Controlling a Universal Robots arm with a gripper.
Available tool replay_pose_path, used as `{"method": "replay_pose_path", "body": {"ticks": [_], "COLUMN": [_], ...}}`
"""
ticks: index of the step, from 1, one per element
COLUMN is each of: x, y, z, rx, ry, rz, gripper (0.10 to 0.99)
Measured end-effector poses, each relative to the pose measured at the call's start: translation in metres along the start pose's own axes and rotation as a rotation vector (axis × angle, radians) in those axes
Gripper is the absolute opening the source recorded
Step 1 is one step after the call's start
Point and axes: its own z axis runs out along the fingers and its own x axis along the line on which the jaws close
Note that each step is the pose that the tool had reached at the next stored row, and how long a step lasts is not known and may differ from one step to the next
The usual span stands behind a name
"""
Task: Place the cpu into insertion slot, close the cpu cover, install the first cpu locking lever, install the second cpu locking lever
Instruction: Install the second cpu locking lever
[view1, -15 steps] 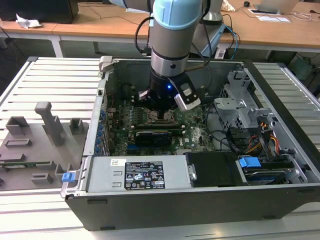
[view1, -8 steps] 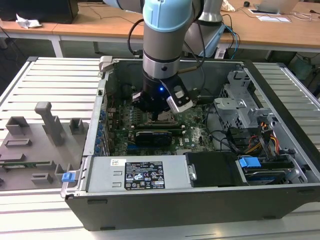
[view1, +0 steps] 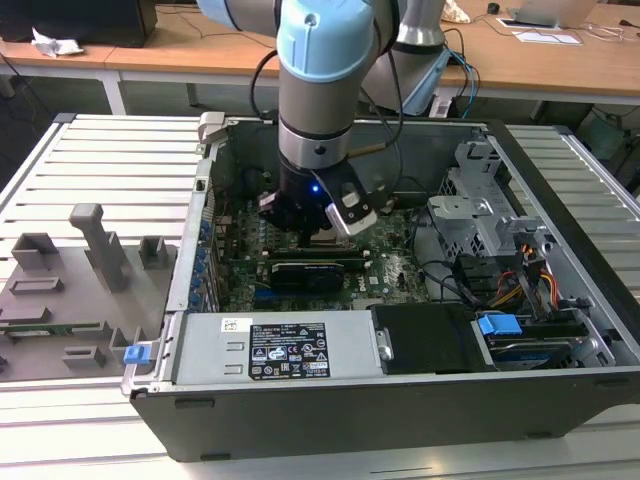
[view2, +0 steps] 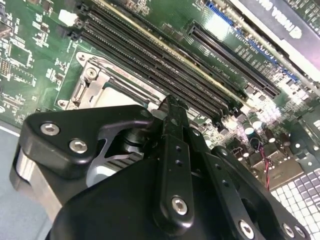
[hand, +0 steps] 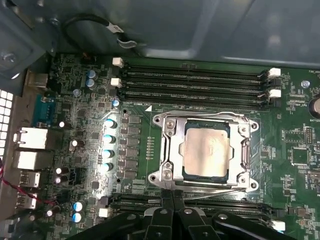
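- The cpu, pale and silvery, sits in the insertion slot on the green circuit board.
- The cpu cover lies flat around it, framing the chip.
- The pincer hangs just beside the slot's edge, fingers pressed together, holding nothing.

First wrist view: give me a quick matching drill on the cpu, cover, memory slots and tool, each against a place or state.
Things:
1. cpu
2. cover
3. memory slots
4. tool

Places or states:
A. long, black, empty
B. closed down around the chip
C. seated in the socket
D. at the socket's edge

Pairs: 1-C, 2-B, 3-A, 4-D
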Motion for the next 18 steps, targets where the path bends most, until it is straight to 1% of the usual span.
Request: {"method": "replay_pose_path", "body": {"ticks": [1, 4, 5, 7, 8, 13, 16, 18], "x": [0.0010, 0.0045, 0.0066, 0.0093, 0.0098, 0.0120, 0.0124, 0.0126], "y": [-0.0017, -0.0041, -0.0057, -0.0067, -0.0068, -0.0076, -0.0081, -0.0083], "z": [-0.0001, -0.0005, -0.0007, 0.0007, 0.0021, 0.0075, 0.0109, 0.0125], "rx": [-0.007, -0.019, -0.026, -0.036, -0.039, -0.043, -0.047, -0.047], "ry": [-0.0005, -0.0011, -0.0016, -0.0023, -0.0025, -0.0025, -0.0029, -0.0030], "rz": [0.000, 0.000, 0.000, 0.000, 0.000, 0.000, 0.000, 0.000], "gripper": [0.106, 0.106, 0.106, 0.106, 0.106, 0.106, 0.106, 0.106]}}
